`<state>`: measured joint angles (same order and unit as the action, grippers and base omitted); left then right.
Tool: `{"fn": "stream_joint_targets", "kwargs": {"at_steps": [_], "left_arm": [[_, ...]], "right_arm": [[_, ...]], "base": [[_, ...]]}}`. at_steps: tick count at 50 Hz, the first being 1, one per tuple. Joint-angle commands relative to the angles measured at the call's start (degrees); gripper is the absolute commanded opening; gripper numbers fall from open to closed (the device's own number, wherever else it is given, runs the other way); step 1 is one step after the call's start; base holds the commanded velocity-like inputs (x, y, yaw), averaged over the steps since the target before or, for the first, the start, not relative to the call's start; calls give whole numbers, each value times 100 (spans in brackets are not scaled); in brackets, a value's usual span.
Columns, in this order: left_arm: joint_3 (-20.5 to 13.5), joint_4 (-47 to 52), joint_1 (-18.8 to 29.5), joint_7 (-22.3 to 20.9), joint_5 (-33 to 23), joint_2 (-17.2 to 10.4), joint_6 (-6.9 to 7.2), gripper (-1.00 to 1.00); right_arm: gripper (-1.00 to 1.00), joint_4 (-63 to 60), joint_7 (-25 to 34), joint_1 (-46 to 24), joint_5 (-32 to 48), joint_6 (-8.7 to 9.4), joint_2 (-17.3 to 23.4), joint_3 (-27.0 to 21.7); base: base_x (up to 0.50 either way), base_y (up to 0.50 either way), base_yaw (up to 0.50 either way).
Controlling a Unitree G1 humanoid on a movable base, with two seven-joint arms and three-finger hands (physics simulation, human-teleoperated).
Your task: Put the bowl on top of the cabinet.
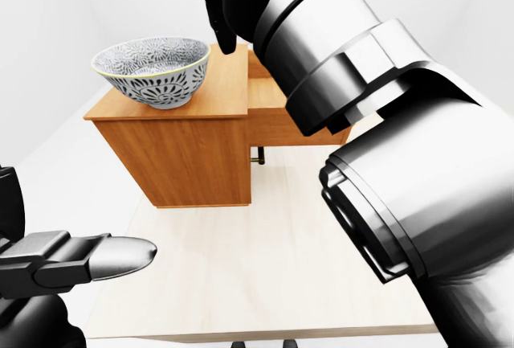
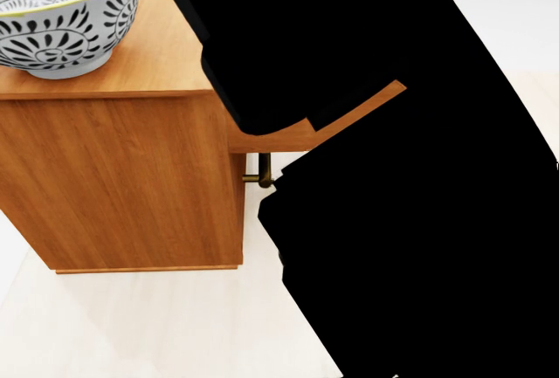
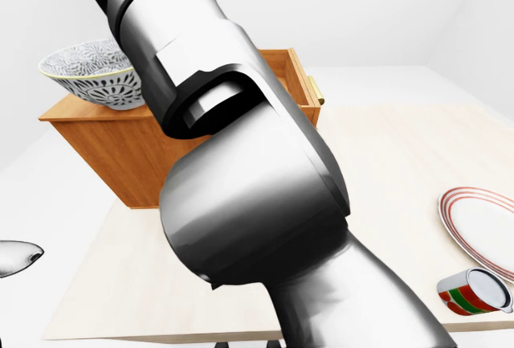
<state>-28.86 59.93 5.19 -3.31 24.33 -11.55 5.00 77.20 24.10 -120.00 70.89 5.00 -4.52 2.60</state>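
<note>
A grey-and-white patterned bowl stands upright on top of the wooden cabinet, toward its left end. My right hand is dark and hangs just above and to the right of the bowl's rim, fingers spread and apart from the bowl. The right arm crosses all views and shows as a black shape in the head view. Low at the left edge of the left-eye view, my left hand is open with nothing in it.
The cabinet's drawer stands pulled out to the right, mostly hidden by my arm, and a brass handle shows below it. A striped plate and a tipped mug lie at the right end of the pale table.
</note>
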Motion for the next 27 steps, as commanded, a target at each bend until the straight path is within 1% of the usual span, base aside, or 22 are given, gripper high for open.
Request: {"fn": "stream_joint_targets", "kwargs": {"at_steps": [1, 16, 22, 27], "left_arm": [[-3, 7, -13, 39, 52, -26, 0, 100], [13, 0, -54, -22, -20, 18, 0, 100], [-13, 7, -66, 18, 44, -17, 0, 100], [4, -11, -74, 25, 40, -24, 0, 100]], "right_arm": [[100, 20, 304, 0, 234, 0, 289, -68], [100, 36, 490, 0, 521, 0, 541, -121], [100, 32, 606, 0, 603, 0, 644, -155], [100, 31, 573, 0, 661, 0, 726, -186]], "base": [[0, 0, 0], [0, 0, 0], [0, 0, 0], [0, 0, 0]]}}
